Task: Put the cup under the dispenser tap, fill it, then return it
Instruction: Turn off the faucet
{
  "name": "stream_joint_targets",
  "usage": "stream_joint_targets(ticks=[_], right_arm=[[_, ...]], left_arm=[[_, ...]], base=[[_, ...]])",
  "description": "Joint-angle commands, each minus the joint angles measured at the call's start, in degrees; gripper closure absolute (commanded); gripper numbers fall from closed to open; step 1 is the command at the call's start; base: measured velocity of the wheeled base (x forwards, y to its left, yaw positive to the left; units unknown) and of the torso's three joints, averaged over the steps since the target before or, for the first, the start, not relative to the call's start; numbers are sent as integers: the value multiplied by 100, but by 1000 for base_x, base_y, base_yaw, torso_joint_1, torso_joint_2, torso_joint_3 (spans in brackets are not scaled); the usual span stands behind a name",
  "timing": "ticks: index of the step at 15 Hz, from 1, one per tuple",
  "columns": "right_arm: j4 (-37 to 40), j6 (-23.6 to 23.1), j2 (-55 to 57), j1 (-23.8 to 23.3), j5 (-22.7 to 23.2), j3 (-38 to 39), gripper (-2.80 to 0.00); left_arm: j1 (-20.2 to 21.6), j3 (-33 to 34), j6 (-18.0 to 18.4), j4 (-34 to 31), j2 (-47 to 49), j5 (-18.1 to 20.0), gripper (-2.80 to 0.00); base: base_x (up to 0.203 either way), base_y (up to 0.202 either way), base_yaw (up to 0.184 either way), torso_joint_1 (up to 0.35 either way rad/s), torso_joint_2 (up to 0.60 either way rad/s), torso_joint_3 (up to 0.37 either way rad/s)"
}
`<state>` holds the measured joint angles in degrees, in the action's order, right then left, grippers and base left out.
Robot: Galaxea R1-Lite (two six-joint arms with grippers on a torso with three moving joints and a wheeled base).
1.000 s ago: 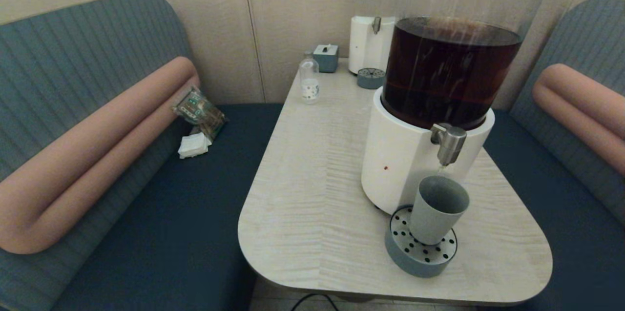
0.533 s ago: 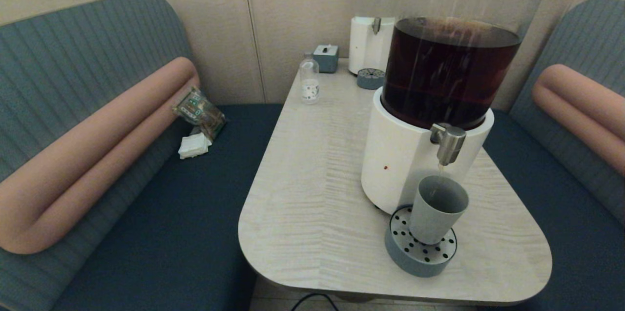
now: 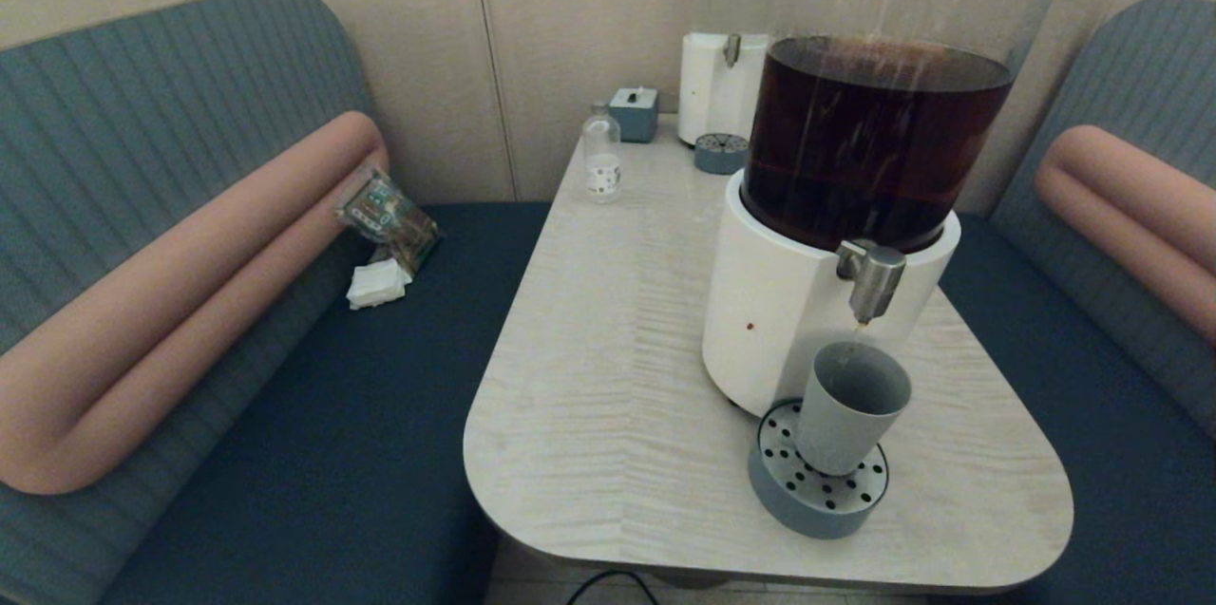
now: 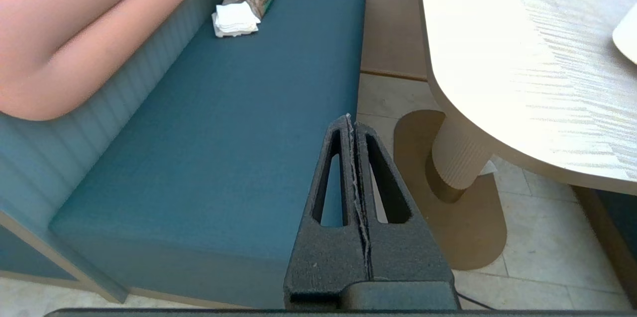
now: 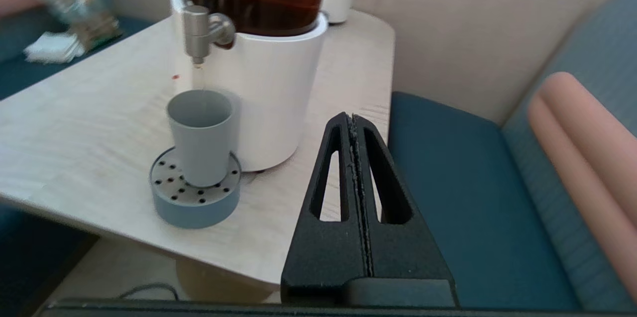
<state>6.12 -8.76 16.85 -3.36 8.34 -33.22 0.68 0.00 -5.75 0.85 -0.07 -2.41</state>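
Note:
The grey-blue cup [image 3: 848,407] [image 5: 200,135] stands upright on the round perforated drip tray [image 3: 815,494] [image 5: 191,197], right under the steel dispenser tap [image 3: 872,277] [image 5: 199,31] of the big white-based dispenser [image 3: 788,311] holding dark brown liquid. A thin stream runs from the nozzle into the cup. My right gripper [image 5: 352,120] is shut and empty, off the table's right edge, well away from the cup. My left gripper [image 4: 352,120] is shut and empty, held up in front of the gap between the left bench and the table. Neither arm shows in the head view.
A small clear bottle [image 3: 601,156], a grey-blue box [image 3: 635,113] and a second clear-tank dispenser [image 3: 727,45] with its own drip tray [image 3: 721,152] stand at the table's far end. A snack packet [image 3: 388,216] and napkins [image 3: 377,282] lie on the left bench.

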Motion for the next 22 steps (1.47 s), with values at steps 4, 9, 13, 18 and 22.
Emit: stream_joint_targets(ticks=[4, 9, 13, 18, 22], right_arm=[[-1143, -170, -684, 306, -503, 1181, 0], [-1956, -339, -1446, 360, -720, 2173, 0], [-2305, -402, -1693, 361, -792, 3319, 0], [-757, 218, -1703, 361, -743, 3331, 0], [-594, 287, -1694, 362, -711, 3331, 0]], left_arm=[[2, 9, -5, 3, 7, -5, 0], [2, 9, -5, 3, 7, -5, 0], [2, 9, -5, 3, 7, -5, 0], [2, 9, -5, 3, 7, -5, 0], [2, 9, -5, 3, 7, -5, 0]], base=[[0, 0, 0, 0, 0, 0], [0, 0, 0, 0, 0, 0], [0, 0, 0, 0, 0, 0], [0, 0, 0, 0, 0, 0], [0, 0, 0, 0, 0, 0]])
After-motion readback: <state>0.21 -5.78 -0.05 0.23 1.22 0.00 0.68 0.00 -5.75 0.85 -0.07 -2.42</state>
